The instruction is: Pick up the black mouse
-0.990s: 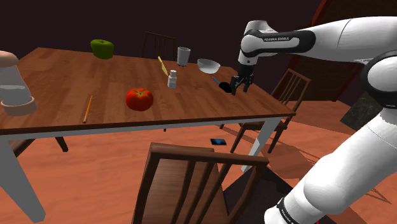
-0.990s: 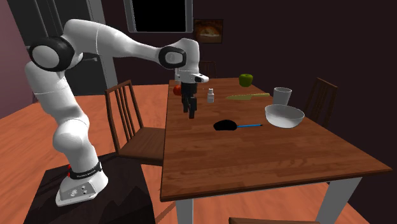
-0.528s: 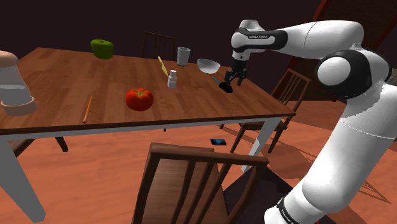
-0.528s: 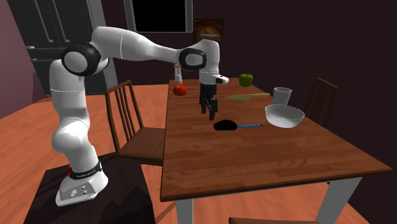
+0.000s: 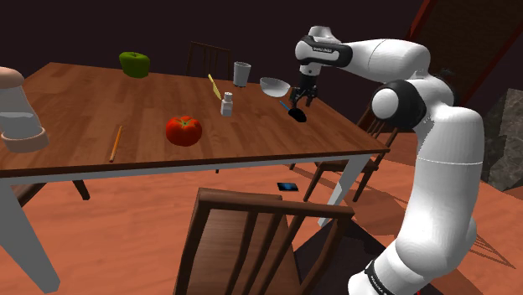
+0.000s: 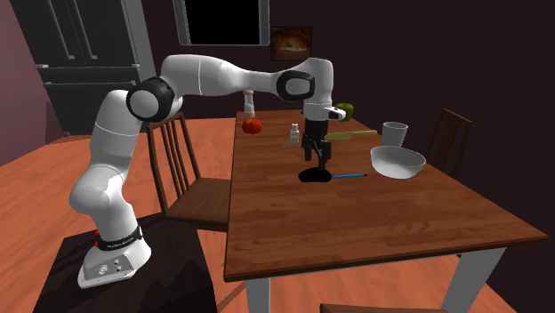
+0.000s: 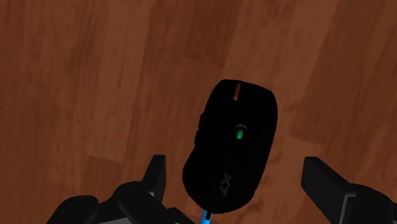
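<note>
**A:** Where do things stand?

**B:** The brown wooden surface [image 5: 100,126] carries it all, and the white arm with dark joints [image 5: 436,151] reaches over its far corner. In the shoulder view the white round bowl [image 5: 275,86] sits near that corner. The black oval mouse [image 5: 296,115] lies flat on the wood at about five o'clock from the bowl. The black two-finger pincer [image 5: 299,99] hangs at the mouse's twelve o'clock.

**A:** Gripping anything?

**B:** No, it is spread. In the wrist view its fingers [image 7: 321,181] stand one on each side of the mouse and touch neither flank. The mouse is a little nearer one finger than the other.

**A:** So what makes the next bit go well?

**B:** I'd call this the descent. Centre the mouse between the fingers, drop straight down until the tips are low beside its flanks, then close across the narrow width. The shell looks smooth and rounded, so a high pinch might squeeze it out. Mind the thin blue pen [image 6: 351,176], just beside the mouse at three o'clock in the second exterior view. A stray finger could knock it.

**A:** And compared with a second ago?

**B:** Then the pincer hung well apart from the mouse, at about ten o'clock from it in the second exterior view. The arm has since swung it across. Bowl, mouse and pen lie where they did.
</note>
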`<state>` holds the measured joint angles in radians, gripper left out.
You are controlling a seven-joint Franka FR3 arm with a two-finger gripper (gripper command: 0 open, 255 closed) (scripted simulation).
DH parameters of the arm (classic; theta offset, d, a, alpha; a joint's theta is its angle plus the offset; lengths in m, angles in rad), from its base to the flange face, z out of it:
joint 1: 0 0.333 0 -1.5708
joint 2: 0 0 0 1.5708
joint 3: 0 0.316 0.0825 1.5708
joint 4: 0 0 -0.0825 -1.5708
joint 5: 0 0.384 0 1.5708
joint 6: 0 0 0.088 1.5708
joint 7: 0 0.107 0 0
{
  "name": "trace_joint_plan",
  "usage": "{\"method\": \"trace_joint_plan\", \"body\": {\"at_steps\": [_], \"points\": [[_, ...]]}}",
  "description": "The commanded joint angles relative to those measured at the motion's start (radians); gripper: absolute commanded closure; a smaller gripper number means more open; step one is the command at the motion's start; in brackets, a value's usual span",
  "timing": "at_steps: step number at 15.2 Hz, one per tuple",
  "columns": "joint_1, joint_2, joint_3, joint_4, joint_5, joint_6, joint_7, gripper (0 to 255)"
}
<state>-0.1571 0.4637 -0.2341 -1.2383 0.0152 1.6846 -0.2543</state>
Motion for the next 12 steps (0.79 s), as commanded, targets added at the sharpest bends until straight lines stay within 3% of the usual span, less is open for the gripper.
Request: {"method": "trace_joint_plan", "body": {"at_steps": [1, 7, 8, 12], "points": [[0.000, 0.006, 0.001, -0.014, 0.001, 0.021, 0.000, 0], [0.004, 0.002, 0.002, -0.081, 0.001, 0.085, 0.004, 0], [0.004, 0.003, 0.002, -0.078, 0.001, 0.083, 0.004, 255], [0.004, 0.004, 0.002, -0.077, 0.001, 0.082, 0.004, 255]]}}
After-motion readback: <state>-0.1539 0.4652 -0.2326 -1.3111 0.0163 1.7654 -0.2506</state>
